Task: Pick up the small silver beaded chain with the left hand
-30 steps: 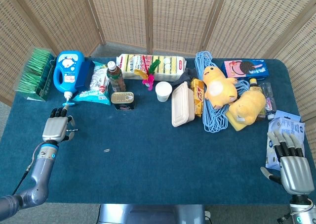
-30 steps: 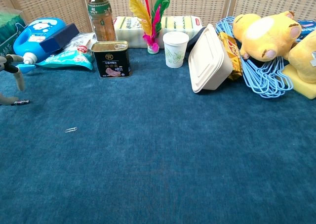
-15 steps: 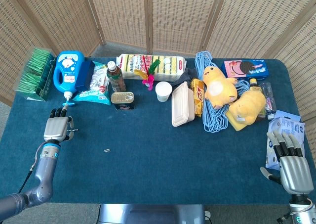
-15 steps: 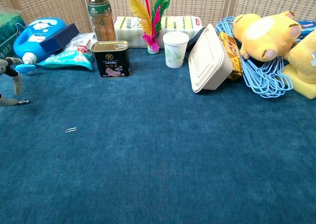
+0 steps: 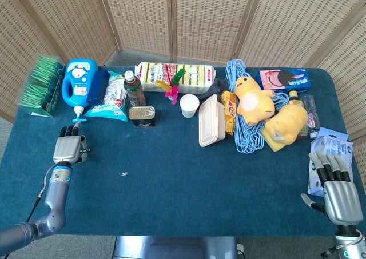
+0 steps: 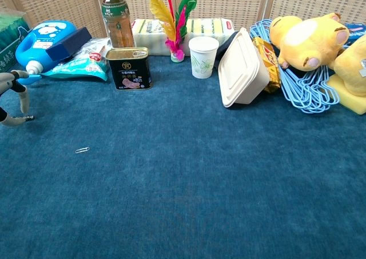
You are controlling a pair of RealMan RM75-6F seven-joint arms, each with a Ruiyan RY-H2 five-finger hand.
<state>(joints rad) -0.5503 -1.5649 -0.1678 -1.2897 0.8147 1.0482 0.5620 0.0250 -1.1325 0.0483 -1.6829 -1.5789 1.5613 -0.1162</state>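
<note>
A small silver paperclip lies as a tiny glinting piece on the blue cloth, left of the table's middle; the chest view shows the paperclip (image 6: 82,150) lying alone. My left hand (image 5: 68,148) rests near the table's left edge, up and to the left of the paperclip and well apart from it. Its fingers (image 6: 22,96) curve downward at the chest view's left border, apart and holding nothing. My right hand (image 5: 337,189) sits at the front right corner, fingers spread, empty. It does not show in the chest view.
Along the back stand a blue detergent jug (image 5: 79,87), a tea bottle (image 6: 116,18), a black tin can (image 6: 129,68), a feather shuttlecock (image 6: 174,22), a paper cup (image 6: 203,56), a lidded food box (image 6: 245,69), blue hangers (image 5: 240,110) and yellow plush toys (image 5: 253,99). A blue-white packet (image 5: 320,156) lies by my right hand.
My left hand has crept slightly to the right and its fingers have curled down a little. The paperclip and my right hand have not moved.
</note>
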